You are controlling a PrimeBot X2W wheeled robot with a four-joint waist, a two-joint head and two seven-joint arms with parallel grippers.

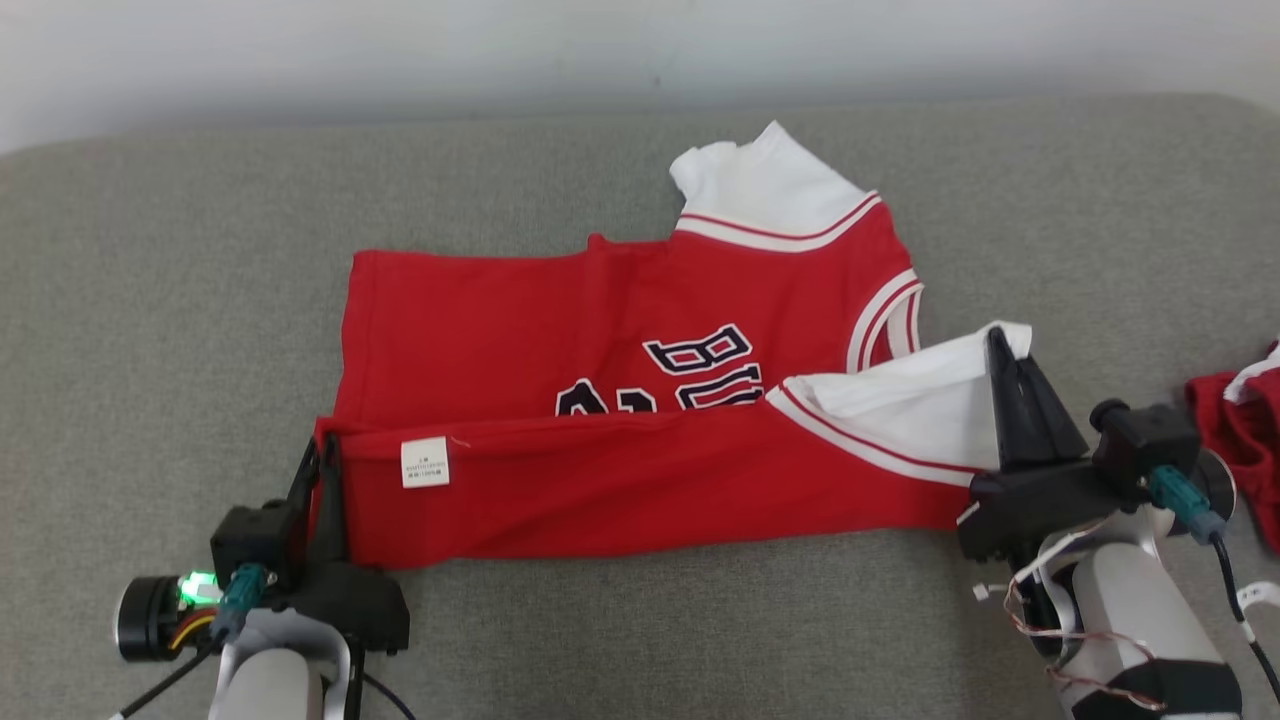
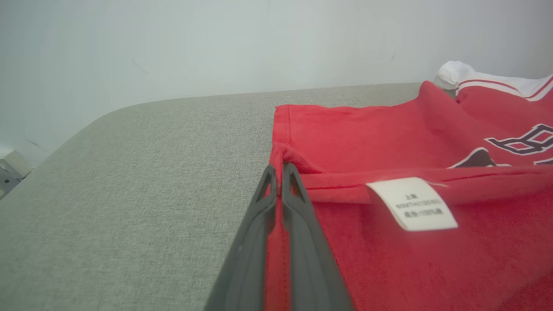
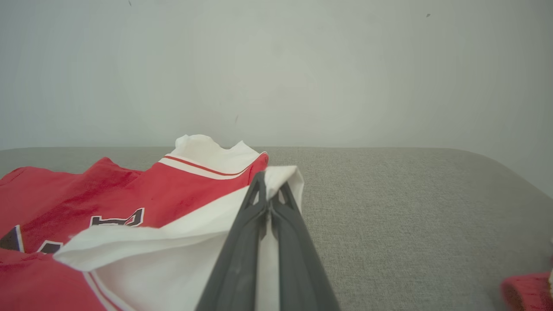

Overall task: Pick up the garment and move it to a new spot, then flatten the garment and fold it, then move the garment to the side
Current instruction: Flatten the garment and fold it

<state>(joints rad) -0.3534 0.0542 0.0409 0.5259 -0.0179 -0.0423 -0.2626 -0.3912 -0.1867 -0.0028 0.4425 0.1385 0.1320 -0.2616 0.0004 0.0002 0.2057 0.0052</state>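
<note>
The garment (image 1: 600, 340), a red jersey with white sleeves and dark lettering, lies spread across the middle of the bench (image 1: 150, 350), hem toward the left edge and collar toward the right. Its near long side is folded over onto the front, showing the back and a white label (image 1: 425, 461).

It looks like thin, soft knit: light and limp, likely to sag and crease between holds, with nothing to break. The best holds are probably corners and seams, where doubled cloth gives the fingers purchase.

The left tool (image 1: 322, 450) is pinched together on the hem corner of the folded flap. The right tool (image 1: 997, 345) is clamped on the end of the white sleeve (image 1: 900, 400), which seems slightly raised.

Another red cloth (image 1: 1240, 420) lies at the bench's right edge, apart from the jersey.
</note>
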